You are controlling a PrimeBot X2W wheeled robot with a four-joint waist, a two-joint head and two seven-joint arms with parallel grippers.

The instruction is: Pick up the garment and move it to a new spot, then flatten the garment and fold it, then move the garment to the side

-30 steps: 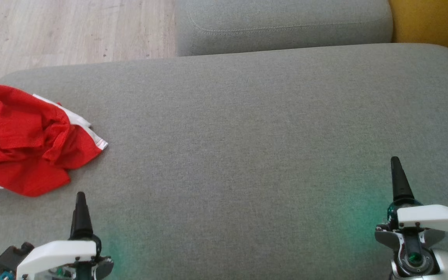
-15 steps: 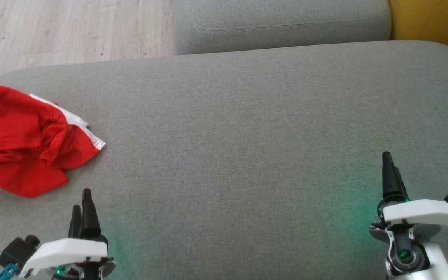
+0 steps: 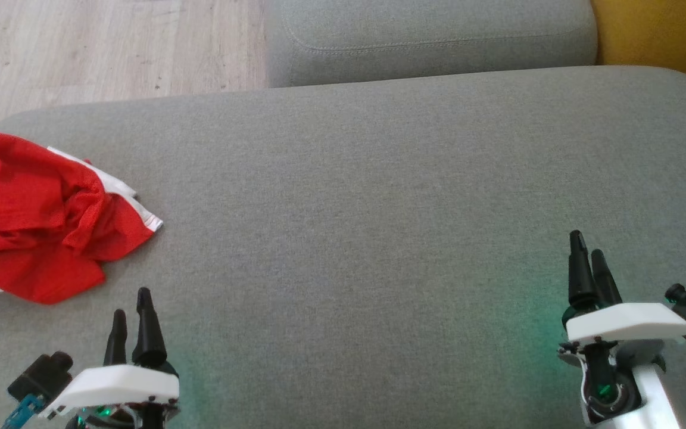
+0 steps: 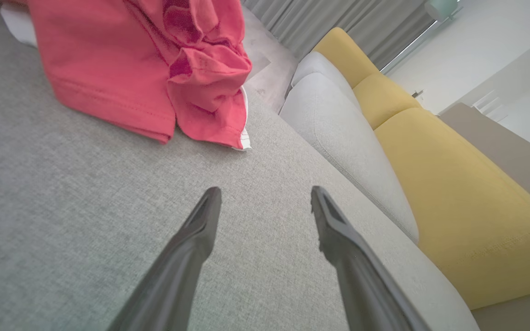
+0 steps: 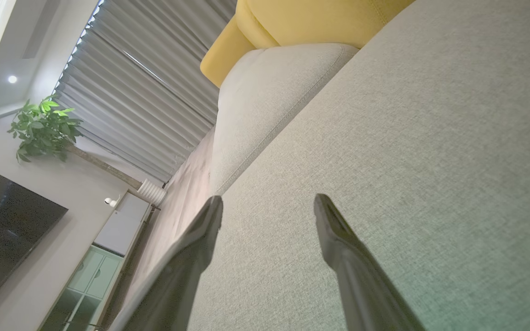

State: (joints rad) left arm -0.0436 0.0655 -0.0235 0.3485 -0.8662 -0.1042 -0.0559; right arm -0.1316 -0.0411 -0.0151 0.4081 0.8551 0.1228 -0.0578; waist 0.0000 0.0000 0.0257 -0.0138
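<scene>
The garment (image 3: 39, 217) is a crumpled red shirt with white trim, lying at the left edge of the grey cushion (image 3: 367, 196). In the left wrist view the garment (image 4: 154, 59) sits ahead and to the left of the fingers. My left gripper (image 3: 131, 304) hovers just below the garment in the head view, open and apart from it, nothing between its fingers. In the left wrist view the left gripper (image 4: 265, 193) hangs over bare cushion. My right gripper (image 3: 586, 250) stands open at the lower right, far from the garment; its own view has the right gripper (image 5: 268, 200) empty above the cushion.
A second grey cushion (image 3: 432, 36) lies behind the work cushion, with a yellow cushion (image 3: 658, 30) at the far right. Wooden floor (image 3: 105, 47) shows beyond the cushion's far left edge.
Both wrists have rolled, so each gripper now shows two fingers in the head view instead of one. The right gripper has drifted left. The garment has not moved.
</scene>
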